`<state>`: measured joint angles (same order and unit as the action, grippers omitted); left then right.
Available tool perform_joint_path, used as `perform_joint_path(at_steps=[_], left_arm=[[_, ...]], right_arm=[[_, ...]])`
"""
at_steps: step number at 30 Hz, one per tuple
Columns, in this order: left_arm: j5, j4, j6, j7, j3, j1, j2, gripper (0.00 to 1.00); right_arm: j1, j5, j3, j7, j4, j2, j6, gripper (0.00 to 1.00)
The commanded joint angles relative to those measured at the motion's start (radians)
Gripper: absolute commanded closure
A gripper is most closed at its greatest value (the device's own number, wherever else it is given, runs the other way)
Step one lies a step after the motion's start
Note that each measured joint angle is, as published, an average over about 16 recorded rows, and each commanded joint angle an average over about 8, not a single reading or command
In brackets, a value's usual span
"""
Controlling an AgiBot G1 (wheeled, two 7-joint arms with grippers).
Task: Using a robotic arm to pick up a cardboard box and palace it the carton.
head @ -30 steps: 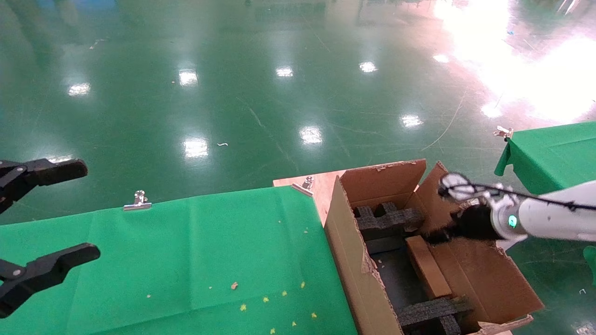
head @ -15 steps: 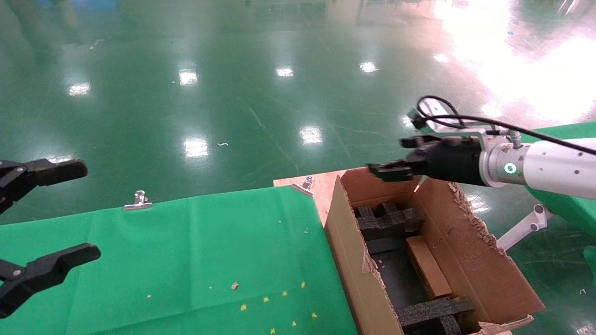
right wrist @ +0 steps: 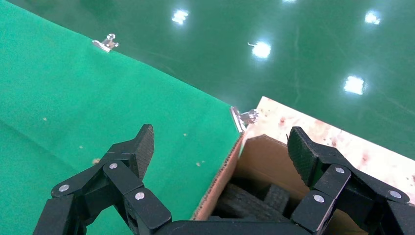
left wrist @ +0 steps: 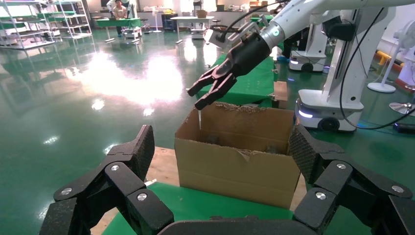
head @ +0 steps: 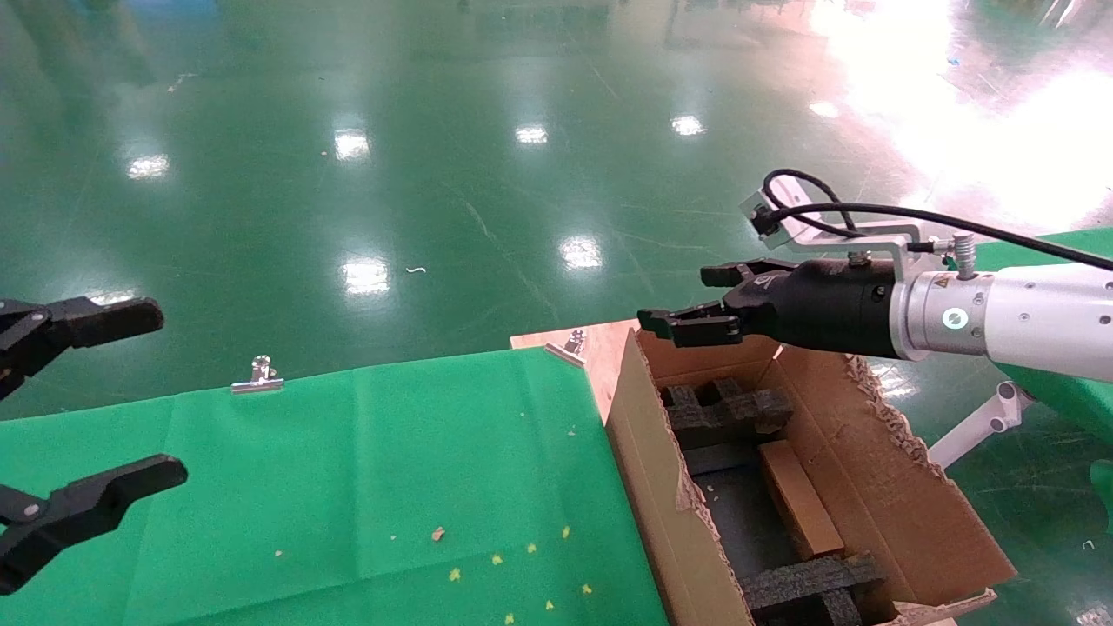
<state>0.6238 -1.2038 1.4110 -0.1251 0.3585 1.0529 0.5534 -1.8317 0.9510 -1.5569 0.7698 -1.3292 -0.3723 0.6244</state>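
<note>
Inside the carton: the small flat closed brown cardboard box (head: 798, 497) lies on the floor of the large brown corrugated carton with ragged flaps (head: 878, 487), between the black foam inserts (head: 726, 409) at the far end and those at the near end.
Task progress: the placing looks done; the box is in and nothing grips it. What is left seems only to draw the arm clear.
Right gripper: the white jointed robotic arm's black right gripper (head: 696, 317) hangs above the carton's far corner, fingers apart and empty, pointing toward the green-clothed table (head: 348, 487).
Left gripper: the left gripper (head: 87, 452) is parked over the green cloth's near-left side, its fingers spread wide, holding nothing.
Change from a second ago: the right gripper was then down inside the carton, at the box's far end; it has since risen out and moved toward the far corner. The box lies where it was. The left gripper has not moved.
</note>
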Motion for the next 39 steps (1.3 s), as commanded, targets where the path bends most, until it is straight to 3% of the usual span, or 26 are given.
perform_joint_path(at_steps=[1,39], left_arm=[[0.000,0.000,0.000,0.000,0.000,0.000,0.000,0.00],[0.000,0.000,0.000,0.000,0.000,0.000,0.000,0.00]], right_arm=[[0.005,0.002,0.007,-0.003,0.001,-0.002,0.005,0.00],[0.422,-0.122,0.712,-0.324,0.026,-0.134,0.486,0.00]])
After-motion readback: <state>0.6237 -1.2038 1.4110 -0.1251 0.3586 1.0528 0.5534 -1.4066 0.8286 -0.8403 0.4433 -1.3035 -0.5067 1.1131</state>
